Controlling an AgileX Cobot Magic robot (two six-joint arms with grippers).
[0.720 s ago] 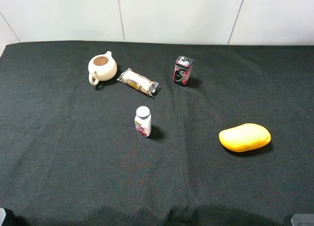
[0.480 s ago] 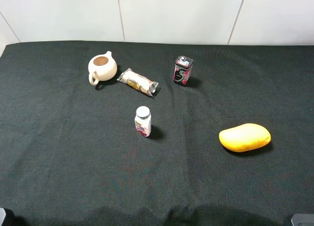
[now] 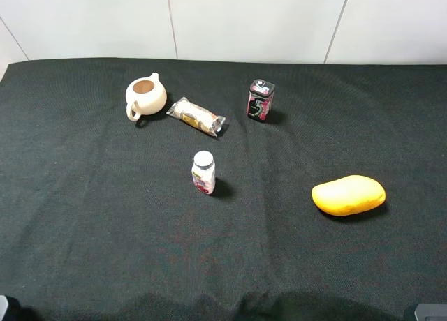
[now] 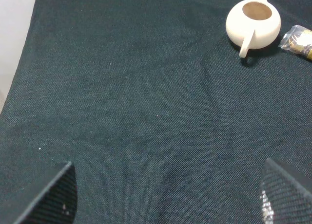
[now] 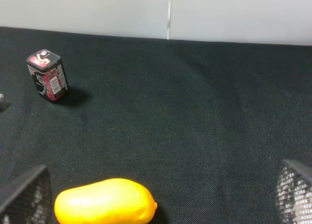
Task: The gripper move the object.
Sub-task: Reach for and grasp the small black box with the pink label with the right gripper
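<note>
black tin (image 5: 47,75) upright, well apart from right hand (image 5: 160,198)

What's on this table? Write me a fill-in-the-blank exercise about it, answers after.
1. The black tin stands ____ on the dark cloth.
2. The teapot has no ____ over its opening.
3. The small bottle wears a ____ cap.
4. The wrapped snack lies between the teapot and the black ____.
Missing words: upright; lid; white; tin.
</note>
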